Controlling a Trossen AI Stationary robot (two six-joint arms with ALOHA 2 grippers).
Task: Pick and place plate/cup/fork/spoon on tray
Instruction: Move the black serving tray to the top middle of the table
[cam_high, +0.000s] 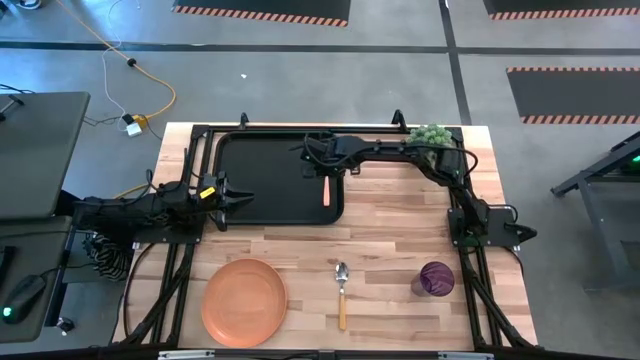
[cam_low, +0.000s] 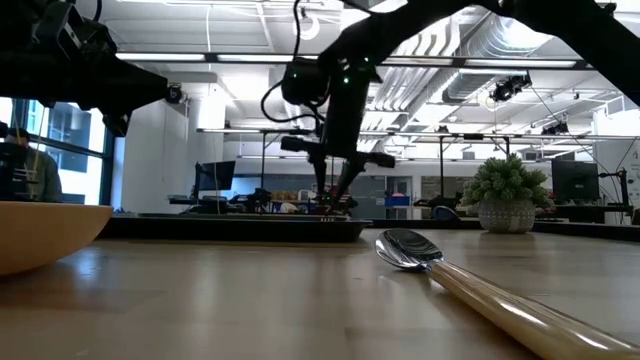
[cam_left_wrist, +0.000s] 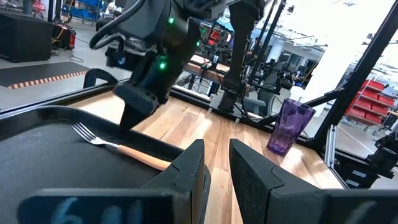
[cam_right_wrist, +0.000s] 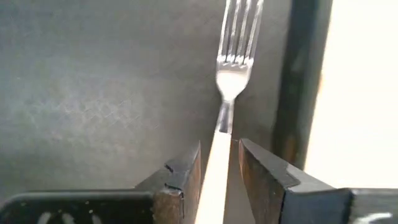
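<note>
So my right gripper (cam_right_wrist: 219, 163) is down over the tray (cam_high: 262, 150), near its right edge, and the fork (cam_high: 326, 189) is lying flat on the tray floor right there, running along that raised rim. In my right wrist view the handle sits between my two fingers (cam_right_wrist: 185, 167) with a sliver of daylight on each side, so I'd call that let go: jaws spread around the handle, not pinching it. Makes sense to drop it close to the rim, since that leaves the middle of the tray free for the big stuff.

My left gripper (cam_high: 222, 197) is parked at the tray's left edge, fingers a little apart with nothing between them, just waiting. From there it looks straight across the tray at the fork and my other arm.

Everything else is lined up along the table's front edge, off the tray: the plate (cam_high: 244, 301) toward the front-left corner, the spoon (cam_high: 341, 291) in the middle with its bowl pointing at the tray, and the cup (cam_high: 436, 279) toward the front-right. A green plant (cam_high: 429, 136) sits at the back-right corner, not part of the job.

My guess: fork's done, three to go, and I need to lift straight up so I don't drag the handle.
</note>
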